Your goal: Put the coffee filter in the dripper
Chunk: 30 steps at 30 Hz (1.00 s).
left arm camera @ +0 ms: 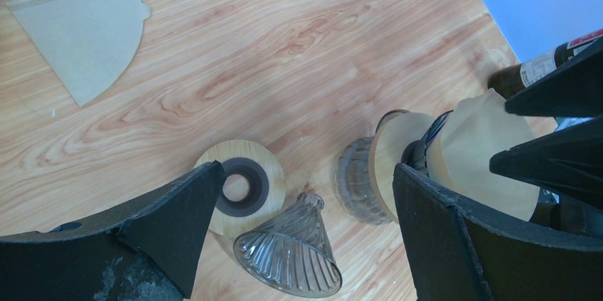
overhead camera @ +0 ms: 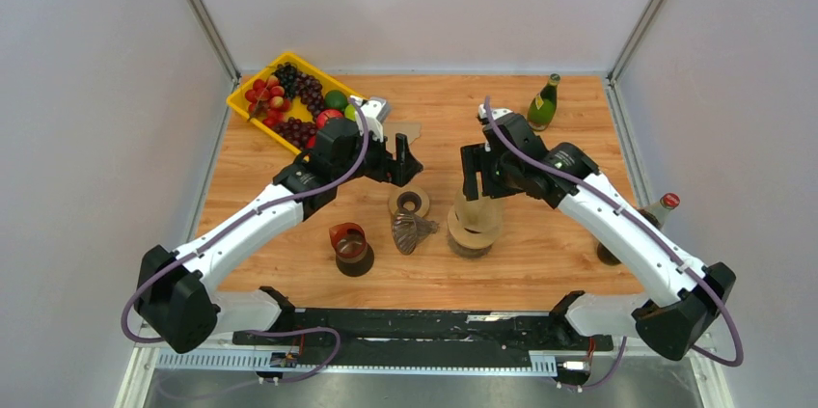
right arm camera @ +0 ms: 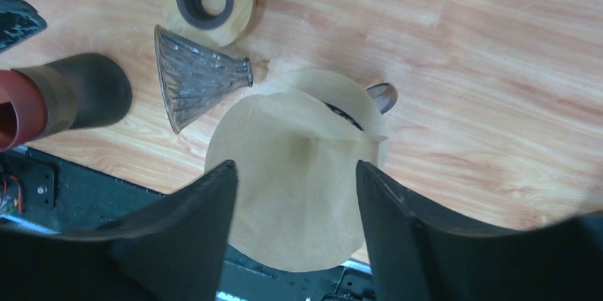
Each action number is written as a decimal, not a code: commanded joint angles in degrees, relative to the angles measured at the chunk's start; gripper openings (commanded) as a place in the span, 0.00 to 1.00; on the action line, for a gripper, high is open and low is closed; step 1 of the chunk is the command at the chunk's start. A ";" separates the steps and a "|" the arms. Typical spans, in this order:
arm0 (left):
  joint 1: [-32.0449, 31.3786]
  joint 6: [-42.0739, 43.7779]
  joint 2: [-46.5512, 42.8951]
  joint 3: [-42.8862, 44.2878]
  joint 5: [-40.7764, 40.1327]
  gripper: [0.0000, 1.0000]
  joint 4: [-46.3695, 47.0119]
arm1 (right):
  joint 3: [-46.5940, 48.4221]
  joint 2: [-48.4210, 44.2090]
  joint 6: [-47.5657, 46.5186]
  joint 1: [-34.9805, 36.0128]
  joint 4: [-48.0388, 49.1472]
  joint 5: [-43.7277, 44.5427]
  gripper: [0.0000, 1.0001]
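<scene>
We see the filter (right arm camera: 299, 130) spread open over the mouth of the upright dripper (left arm camera: 359, 180), near the middle of the tabletop (overhead camera: 540, 268). We cannot tell whether it is seated down inside or only resting on top. The right fingers (right arm camera: 295, 173) hang just above it, spread to either side and clamping nothing. The left fingers (left arm camera: 307, 176) are likewise apart and empty, over a loose glass cone (left arm camera: 291, 255) and a wooden ring (left arm camera: 242, 187). The main risk, as we judge it, is the paper itself: it is light and looks lopsided, so a finger brushing its rim could drag it out or crease it. A hard push to seat it could tip the dripper, which stands fairly tall. The glass cone lies on its side near the dripper and could roll into it if the left arm nudged it, and the two arms are close enough to clash. By our count there are two filters, the second filter (left arm camera: 82, 30) lying flat farther back. There is also one dripper, one glass cone, one wooden ring, one cup (overhead camera: 349, 246), one fruit tray (overhead camera: 234, 97), and two bottles: a green bottle (overhead camera: 543, 104) and a brown bottle (overhead camera: 661, 207).
</scene>
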 commanded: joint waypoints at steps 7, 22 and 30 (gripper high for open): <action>3.88 -3.09 -1.30 1.25 -8.08 1.00 -4.13 | -3.61 -7.97 -0.97 0.13 20.66 6.09 1.00; 23.49 -14.69 -3.46 -3.28 -23.74 1.00 -12.78 | 13.21 16.60 -11.40 4.75 22.80 -1.70 0.94; 23.89 -13.58 -6.39 -5.20 -22.56 1.00 -11.05 | 19.68 32.29 -21.37 4.88 22.13 1.46 0.95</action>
